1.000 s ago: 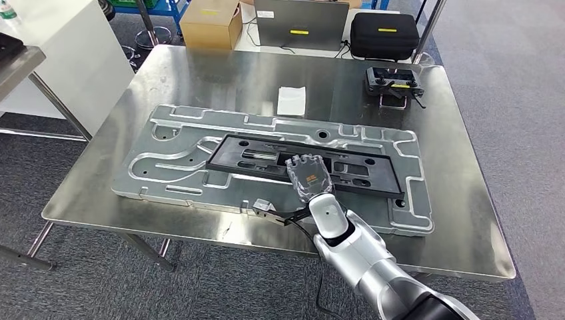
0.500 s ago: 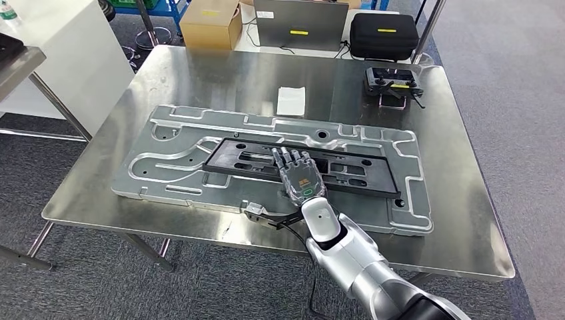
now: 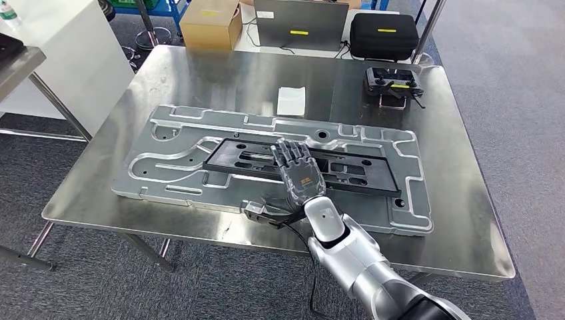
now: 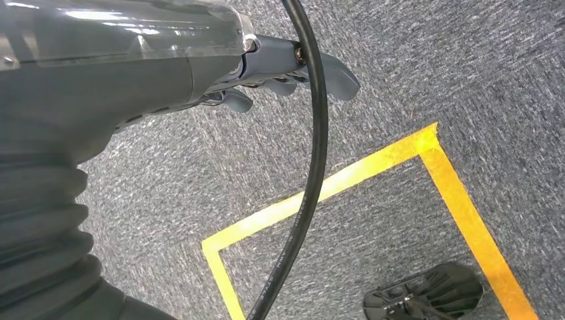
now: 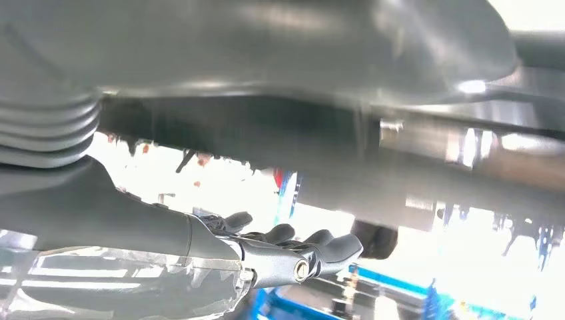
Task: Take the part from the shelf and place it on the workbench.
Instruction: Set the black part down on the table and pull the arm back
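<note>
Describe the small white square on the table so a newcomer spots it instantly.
On the steel workbench, look beyond the far edge of the big grey machined metal plate. The flat white paper square lies there alone, the only white thing on the bench.

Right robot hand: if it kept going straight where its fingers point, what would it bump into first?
The right robot hand already reaches over the black part. Straight on, it would probably pass above the silver plate's far rim, toward the box and laptop behind the table, though its height above them is unclear.

a steel table (image 3: pixel 200 80) fills the middle of the frame on grey carpet (image 3: pixel 506 73). at upper left stands a white cabinet (image 3: pixel 73 60). in the left wrist view, yellow tape (image 4: pixel 460 200) marks the carpet.
</note>
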`<state>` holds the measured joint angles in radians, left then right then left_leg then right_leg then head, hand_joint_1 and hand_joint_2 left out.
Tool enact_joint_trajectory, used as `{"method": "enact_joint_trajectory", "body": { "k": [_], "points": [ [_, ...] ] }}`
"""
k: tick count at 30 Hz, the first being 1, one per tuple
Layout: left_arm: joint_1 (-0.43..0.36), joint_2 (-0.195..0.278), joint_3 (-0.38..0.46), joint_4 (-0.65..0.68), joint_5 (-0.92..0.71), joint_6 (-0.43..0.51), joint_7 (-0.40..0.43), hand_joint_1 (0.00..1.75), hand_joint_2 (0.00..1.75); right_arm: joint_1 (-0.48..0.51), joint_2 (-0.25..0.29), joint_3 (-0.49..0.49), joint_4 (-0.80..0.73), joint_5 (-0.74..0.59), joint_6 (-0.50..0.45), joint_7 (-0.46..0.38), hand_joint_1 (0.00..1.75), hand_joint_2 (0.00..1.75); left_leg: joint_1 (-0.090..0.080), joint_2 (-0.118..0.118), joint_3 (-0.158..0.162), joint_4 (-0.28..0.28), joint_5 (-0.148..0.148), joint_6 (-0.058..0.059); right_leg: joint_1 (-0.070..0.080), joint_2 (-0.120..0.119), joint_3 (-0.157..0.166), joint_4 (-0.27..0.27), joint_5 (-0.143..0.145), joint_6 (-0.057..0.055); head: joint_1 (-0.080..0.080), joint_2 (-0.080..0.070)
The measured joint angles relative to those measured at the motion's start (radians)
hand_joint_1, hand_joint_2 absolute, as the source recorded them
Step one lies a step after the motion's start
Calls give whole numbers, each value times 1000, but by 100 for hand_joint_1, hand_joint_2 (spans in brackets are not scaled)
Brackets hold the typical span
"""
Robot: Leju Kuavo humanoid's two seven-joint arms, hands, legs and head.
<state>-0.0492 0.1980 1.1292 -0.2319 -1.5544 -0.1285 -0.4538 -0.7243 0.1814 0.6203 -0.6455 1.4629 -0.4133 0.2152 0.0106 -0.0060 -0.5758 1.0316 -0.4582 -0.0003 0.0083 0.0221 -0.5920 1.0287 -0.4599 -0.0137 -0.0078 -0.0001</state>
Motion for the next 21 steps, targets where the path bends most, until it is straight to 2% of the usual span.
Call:
{"method": "enact_joint_trajectory", "body": {
  "k": [3,8,10,13,17,21],
  "points": [
    [7,0,1,0,11,3,0,0,175,28,-13,-67,-113,-194,-40,-116,0,0,0,0,0,0,0,0,0,0,0,0,0,0,0,0],
    [25,-2,15,0,25,14,6,0,175,113,-67,-157,-425,-593,-30,-284,0,0,0,0,0,0,-1,0,-1,-1,0,-1,0,0,0,0],
    [30,-4,22,0,31,18,12,0,175,150,-99,-176,-550,-732,-23,-335,0,0,0,0,0,0,-1,0,-1,-1,0,-1,0,0,0,0],
    [39,-7,41,0,42,21,23,0,175,230,-179,-212,-777,-990,-12,-439,0,0,0,-2,0,0,-2,1,-1,-4,1,-2,-1,0,0,0],
    [59,-16,74,0,75,23,27,0,175,400,-286,-297,-1076,-1222,7,-585,0,0,0,-3,1,0,-5,3,-1,-4,3,-4,-3,2,0,0],
    [76,-31,109,0,97,30,16,0,175,629,-329,-353,-1289,-1286,6,-760,0,0,0,-2,5,0,-11,2,-1,-2,8,-5,-8,2,0,0]
  ]
}}
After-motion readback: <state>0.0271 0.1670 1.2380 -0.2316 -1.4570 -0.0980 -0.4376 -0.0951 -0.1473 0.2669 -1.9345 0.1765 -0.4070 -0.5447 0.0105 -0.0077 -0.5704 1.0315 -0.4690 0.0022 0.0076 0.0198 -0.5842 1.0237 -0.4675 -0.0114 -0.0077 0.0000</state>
